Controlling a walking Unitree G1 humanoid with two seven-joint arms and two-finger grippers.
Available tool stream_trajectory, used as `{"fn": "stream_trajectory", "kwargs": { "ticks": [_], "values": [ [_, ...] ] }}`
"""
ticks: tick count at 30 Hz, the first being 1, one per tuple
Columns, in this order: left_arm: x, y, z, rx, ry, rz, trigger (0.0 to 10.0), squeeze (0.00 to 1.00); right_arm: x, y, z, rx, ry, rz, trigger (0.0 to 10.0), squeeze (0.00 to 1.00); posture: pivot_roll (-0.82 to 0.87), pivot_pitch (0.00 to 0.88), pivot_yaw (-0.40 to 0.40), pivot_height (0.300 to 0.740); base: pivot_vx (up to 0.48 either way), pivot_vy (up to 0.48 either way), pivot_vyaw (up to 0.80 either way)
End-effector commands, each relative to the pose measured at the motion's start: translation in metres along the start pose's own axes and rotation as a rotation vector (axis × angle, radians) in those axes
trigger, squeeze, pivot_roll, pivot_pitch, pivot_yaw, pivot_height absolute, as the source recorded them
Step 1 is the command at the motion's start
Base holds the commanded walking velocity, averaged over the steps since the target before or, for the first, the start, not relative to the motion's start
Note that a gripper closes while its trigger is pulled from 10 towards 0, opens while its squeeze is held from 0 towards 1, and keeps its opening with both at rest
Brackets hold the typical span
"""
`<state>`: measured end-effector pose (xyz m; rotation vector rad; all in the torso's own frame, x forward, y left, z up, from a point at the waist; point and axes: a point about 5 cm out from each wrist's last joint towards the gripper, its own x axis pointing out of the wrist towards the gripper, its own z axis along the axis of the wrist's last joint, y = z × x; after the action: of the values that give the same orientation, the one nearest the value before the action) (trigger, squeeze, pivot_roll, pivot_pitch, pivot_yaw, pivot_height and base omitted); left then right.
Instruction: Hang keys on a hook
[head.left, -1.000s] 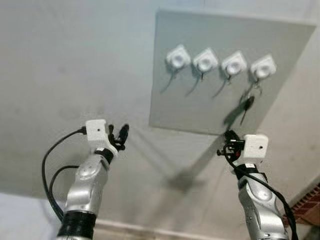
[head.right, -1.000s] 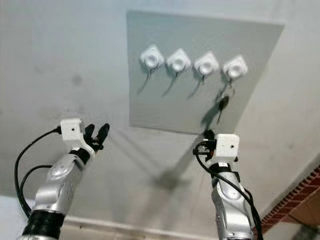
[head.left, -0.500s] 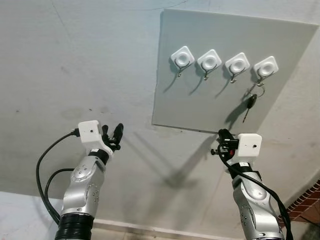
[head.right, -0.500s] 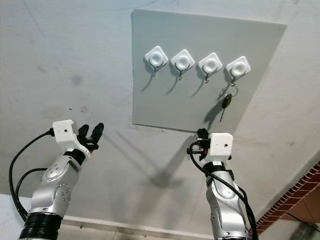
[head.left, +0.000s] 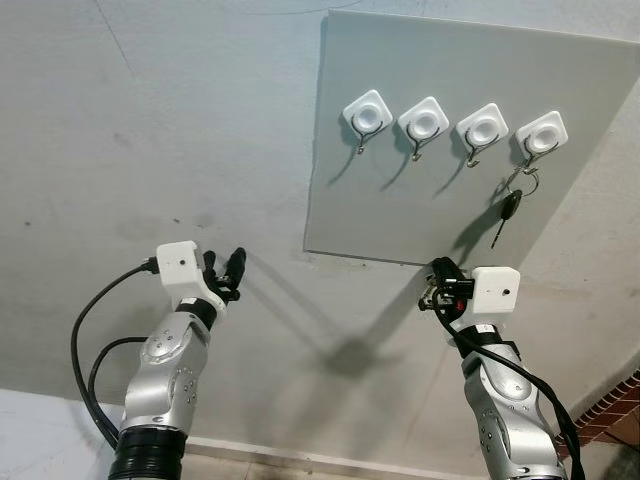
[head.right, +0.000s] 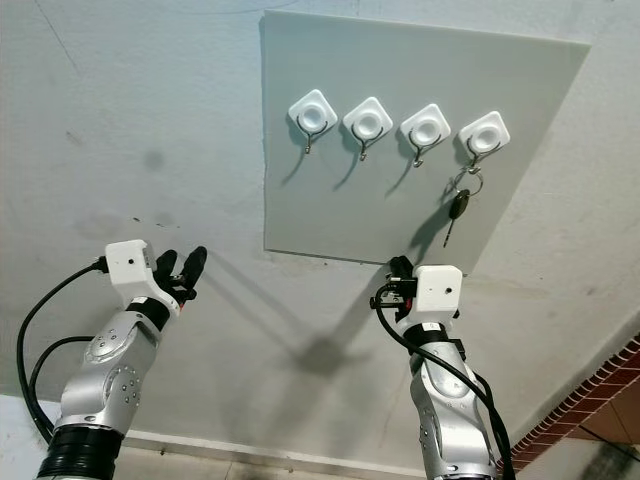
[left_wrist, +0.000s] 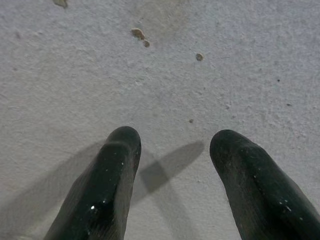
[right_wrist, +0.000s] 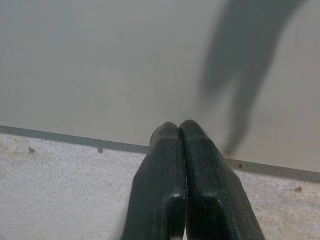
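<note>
Board: a grey panel (head.left: 400, 215) fixed to the rough pale wall (head.left: 150, 130), in the upper right of the head views.
Hooks: four white square hooks (head.left: 368, 112) in a row across the top of the panel.
Keys: the keys (head.left: 509, 207) hang from the rightmost hook (head.left: 542, 134), a dark key dangling below a small ring, its shadow cast on the panel to its left.
Right gripper: the right gripper (head.left: 436, 270) is raised at the lower right, just below the panel's bottom edge and below-left of the keys; its fingers (right_wrist: 172, 165) are pressed together, holding nothing.
Left gripper: the left gripper (head.left: 229, 268) is raised at the lower left, against bare wall, well apart from the panel; its fingers (left_wrist: 117, 165) stand spread with a clear gap, empty.
Contact with wall: hard to judge; the fingertips seem close to the plaster.
</note>
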<state>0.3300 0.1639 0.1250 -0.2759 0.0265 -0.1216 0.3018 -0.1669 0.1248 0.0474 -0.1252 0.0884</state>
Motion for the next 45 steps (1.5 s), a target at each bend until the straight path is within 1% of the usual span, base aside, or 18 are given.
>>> {"fn": "stream_trajectory", "kwargs": {
  "ticks": [1,3,17,18,20,23,27,28,30,32,45],
  "values": [
    [0.001,-0.003,0.004,0.0,-0.004,-0.005,10.0,0.0,0.001,-0.003,0.003,0.002,-0.002,-0.017,10.0,0.0,0.04,0.0,-0.054,0.74,0.0,0.0,0.0],
    [0.001,-0.002,0.004,-0.009,-0.001,-0.003,10.0,0.0,0.001,-0.003,0.002,0.003,-0.001,-0.017,10.0,0.0,0.04,0.0,-0.054,0.74,0.0,0.0,0.0],
    [-0.004,-0.002,0.001,0.006,0.009,-0.004,10.0,0.0,-0.002,-0.005,0.002,0.003,0.004,-0.023,10.0,0.0,0.04,0.0,-0.052,0.74,0.0,0.0,0.0],
    [-0.005,-0.004,0.0,-0.001,0.011,-0.016,10.0,0.0,-0.003,-0.005,0.002,0.004,0.004,-0.023,10.0,0.0,0.04,0.0,-0.052,0.74,0.0,0.0,0.0],
    [-0.007,-0.004,0.0,0.03,0.005,-0.022,10.0,0.0,-0.003,-0.005,0.002,0.004,0.005,-0.023,10.0,0.0,0.04,0.0,-0.052,0.74,0.0,0.0,0.0],
    [-0.01,-0.005,-0.002,0.022,0.004,-0.027,10.0,0.0,-0.004,-0.004,0.001,0.005,0.006,-0.022,10.0,0.0,0.04,0.0,-0.052,0.74,0.0,0.0,0.0],
    [-0.017,-0.011,-0.006,0.024,0.008,-0.05,10.0,0.0,-0.007,-0.002,-0.001,0.006,0.013,-0.012,10.0,0.0,0.04,0.0,-0.05,0.74,0.0,0.0,0.0],
    [-0.022,-0.015,-0.01,0.026,0.018,-0.07,10.0,0.0,-0.009,-0.001,-0.002,0.007,0.018,-0.007,10.0,0.0,0.04,0.0,-0.049,0.74,0.0,0.0,0.0],
    [-0.026,-0.019,-0.013,0.029,0.024,-0.091,10.0,0.0,-0.011,0.0,-0.004,0.009,0.022,-0.004,10.0,0.0,0.04,0.0,-0.048,0.74,0.0,0.0,0.0],
    [-0.028,-0.022,-0.016,0.017,0.039,-0.099,10.0,0.0,-0.011,0.001,-0.004,0.012,0.024,-0.003,10.0,0.0,0.04,0.0,-0.048,0.74,0.0,0.0,0.0],
    [-0.027,-0.018,-0.009,0.031,0.029,-0.087,10.0,0.0,-0.011,0.004,-0.004,0.02,0.028,0.0,10.0,0.0,0.04,0.0,-0.047,0.74,0.0,0.0,0.0]
  ]
}}
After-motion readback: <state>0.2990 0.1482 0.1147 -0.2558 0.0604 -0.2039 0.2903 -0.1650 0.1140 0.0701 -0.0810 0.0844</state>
